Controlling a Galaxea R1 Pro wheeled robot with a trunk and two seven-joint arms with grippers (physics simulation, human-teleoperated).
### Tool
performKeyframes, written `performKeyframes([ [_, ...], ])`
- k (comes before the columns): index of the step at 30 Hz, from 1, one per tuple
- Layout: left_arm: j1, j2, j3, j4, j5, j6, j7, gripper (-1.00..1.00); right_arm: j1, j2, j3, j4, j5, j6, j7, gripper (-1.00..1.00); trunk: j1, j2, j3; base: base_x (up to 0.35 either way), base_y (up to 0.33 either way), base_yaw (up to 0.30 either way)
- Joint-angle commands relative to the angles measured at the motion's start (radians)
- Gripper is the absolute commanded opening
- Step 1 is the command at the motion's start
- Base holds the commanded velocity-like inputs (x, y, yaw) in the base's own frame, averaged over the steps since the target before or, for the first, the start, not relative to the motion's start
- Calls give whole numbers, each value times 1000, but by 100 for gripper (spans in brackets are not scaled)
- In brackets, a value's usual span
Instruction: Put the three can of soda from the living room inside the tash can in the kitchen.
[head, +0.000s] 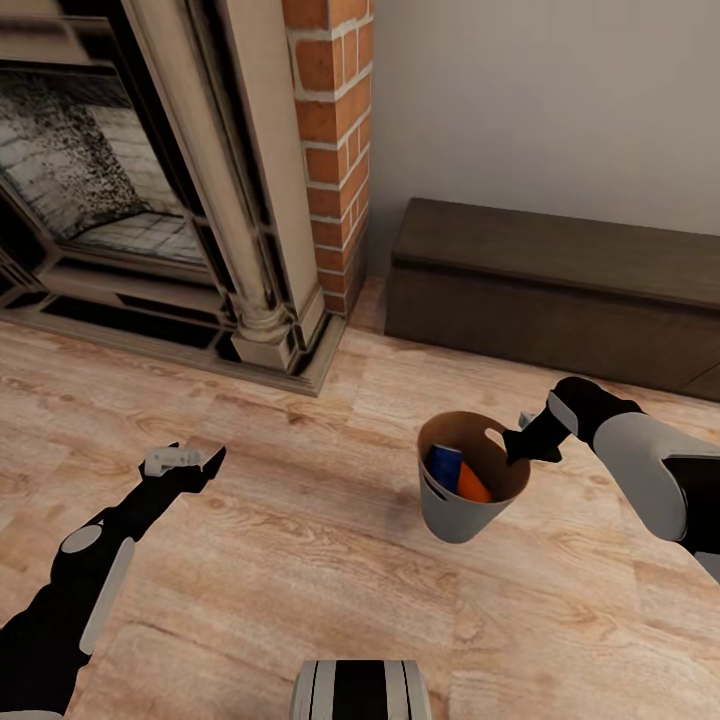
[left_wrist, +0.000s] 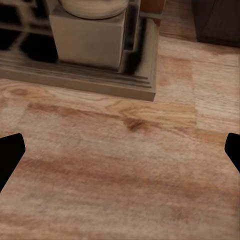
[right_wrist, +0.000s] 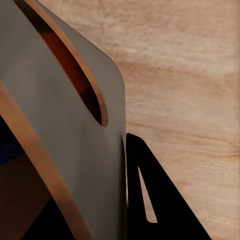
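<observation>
Head view: the right end effector (head: 520, 447) is clamped on the rim of the tash can (head: 455, 515), one finger inside the wall and one outside, beside the oval handle cutout. Right wrist view shows the grey wall (right_wrist: 65, 150) pinched against a black finger (right_wrist: 150, 200). Inside the bin lie a blue can of soda (head: 445, 464) and an orange can of soda (head: 472, 484), touching each other; whether a third can is hidden beneath them I cannot tell. The bin stands on the light wood floor (head: 300, 560) of the living room, near the long dark cabinet (head: 560, 290) and well apart from the fireplace (head: 130, 180) and brick column (head: 335, 140). The left end effector (head: 185, 462) hovers released over bare floor, its fingertips (left_wrist: 10, 155) spread wide.
</observation>
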Motion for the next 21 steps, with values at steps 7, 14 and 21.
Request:
performKeyframes([
  [7,0,-1,-2,0,-1,-4,1,100,0,6,-15,-4,-25,4,3,-100,11,-21,-9,0,0,0],
  [14,0,-1,-4,2,-5,-1,4,100,0,5,-15,-18,-25,4,4,-100,35,-63,-32,0,0,0],
  [21,0,-2,-5,4,-5,-8,3,100,0,5,-14,-20,-25,4,4,-100,35,-63,-36,0,0,0],
])
